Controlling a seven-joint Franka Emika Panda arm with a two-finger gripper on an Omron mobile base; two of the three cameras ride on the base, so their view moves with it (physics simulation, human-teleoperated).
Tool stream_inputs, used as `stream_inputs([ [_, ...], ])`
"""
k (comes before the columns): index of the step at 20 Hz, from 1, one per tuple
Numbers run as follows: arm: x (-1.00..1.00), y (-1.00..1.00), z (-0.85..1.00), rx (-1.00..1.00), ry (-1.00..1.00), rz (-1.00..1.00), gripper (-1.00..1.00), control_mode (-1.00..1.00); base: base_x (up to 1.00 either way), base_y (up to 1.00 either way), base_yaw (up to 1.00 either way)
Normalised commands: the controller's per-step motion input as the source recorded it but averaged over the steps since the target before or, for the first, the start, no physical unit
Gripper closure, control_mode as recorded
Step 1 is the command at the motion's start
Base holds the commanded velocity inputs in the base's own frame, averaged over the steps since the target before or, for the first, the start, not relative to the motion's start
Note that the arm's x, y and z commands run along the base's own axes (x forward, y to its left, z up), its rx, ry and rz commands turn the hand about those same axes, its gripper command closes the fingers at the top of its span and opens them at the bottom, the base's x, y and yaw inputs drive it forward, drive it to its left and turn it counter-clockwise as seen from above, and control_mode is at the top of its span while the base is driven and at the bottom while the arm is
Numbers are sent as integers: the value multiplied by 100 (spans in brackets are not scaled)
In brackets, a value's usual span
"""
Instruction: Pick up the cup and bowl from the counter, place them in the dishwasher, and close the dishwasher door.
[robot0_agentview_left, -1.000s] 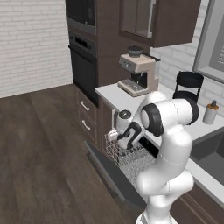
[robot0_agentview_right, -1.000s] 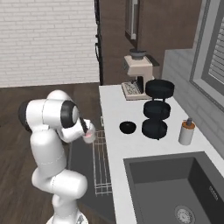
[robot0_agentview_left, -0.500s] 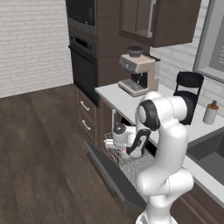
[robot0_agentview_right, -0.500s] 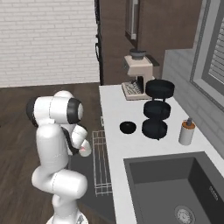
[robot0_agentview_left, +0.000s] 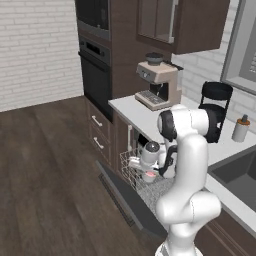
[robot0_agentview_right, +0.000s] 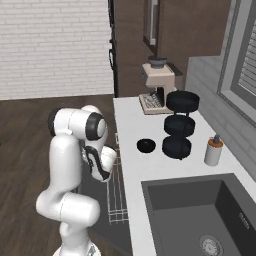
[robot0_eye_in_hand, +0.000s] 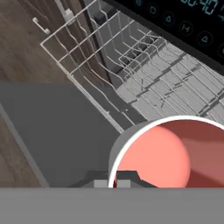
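Note:
The cup (robot0_eye_in_hand: 175, 157), white-rimmed with a salmon-red inside, is held at its rim by my shut gripper (robot0_eye_in_hand: 117, 181). In the left base view the gripper (robot0_agentview_left: 146, 167) holds the cup (robot0_agentview_left: 149, 176) low over the silvery wire rack (robot0_agentview_left: 131, 167) of the open dishwasher. The dishwasher door (robot0_agentview_left: 125, 200) hangs folded down, a flat dark grey panel (robot0_eye_in_hand: 57, 127) below the rack (robot0_eye_in_hand: 131, 57). The black control strip (robot0_eye_in_hand: 188, 22) runs above it. The black bowl (robot0_agentview_right: 146, 145) rests on the pale counter (robot0_agentview_right: 131, 125), to the right of my arm.
A coffee machine (robot0_agentview_right: 156, 87), a black three-tier stand (robot0_agentview_right: 179, 125) and a white dispenser bottle (robot0_agentview_right: 213, 151) stand along the counter's back. The dark sink (robot0_agentview_right: 200, 215) lies near its front. The black wall oven (robot0_agentview_left: 97, 65) rises left of the dishwasher.
My hand has come down with the cup, from beside the counter's edge to just over the pulled-out rack. The bowl has stayed where it was.

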Motion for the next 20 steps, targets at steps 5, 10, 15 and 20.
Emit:
stream_inputs([
  [5,38,10,0,-1,0,-22,100,-100,0,0,0],
  [10,49,6,-1,-6,0,-31,100,-100,0,0,0],
  [15,65,-1,-14,-8,3,-23,100,-100,0,0,0],
  [20,67,1,-45,-11,0,-7,100,-100,0,0,0],
])
